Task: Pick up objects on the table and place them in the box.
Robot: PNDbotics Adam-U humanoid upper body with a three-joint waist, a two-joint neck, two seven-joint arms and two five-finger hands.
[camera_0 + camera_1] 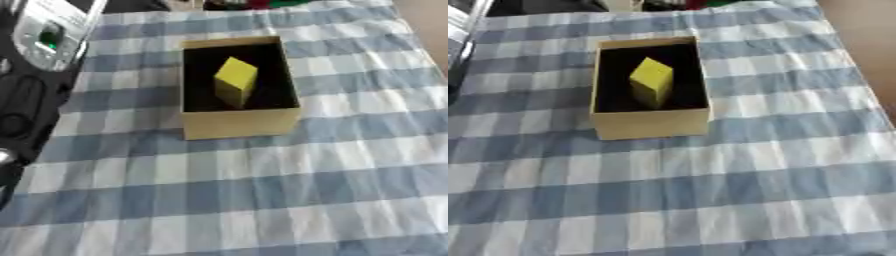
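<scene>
Left eye view, starting at the bottom of the frame: nothing but the blue and white checked cloth across the whole lower half. No loose objects on it that I can see, in either eye view.

Moving up to the middle, there's the box, tan cardboard with a dark inside, open at the top, sitting a bit above center. Inside it is one yellow block, tilted, seemingly leaning toward the left-center of the box. That's the only thing in there as far as I can tell.

So progress-wise, I'd say the job looks pretty much done: the block is in the box and the cloth around it shows nothing left to pick up. Only caveat is the far edge, top of the frame, where there are some blurry red and green bits past the cloth. Can't make out what they are or whether they count as task objects.

Hands: neither one shows clearly. Along the left edge of the left eye view there's black and silver robot hardware, probably the left arm, but I can't tell if any of it is the hand or how the fingers sit. Right hand isn't in either view.
</scene>
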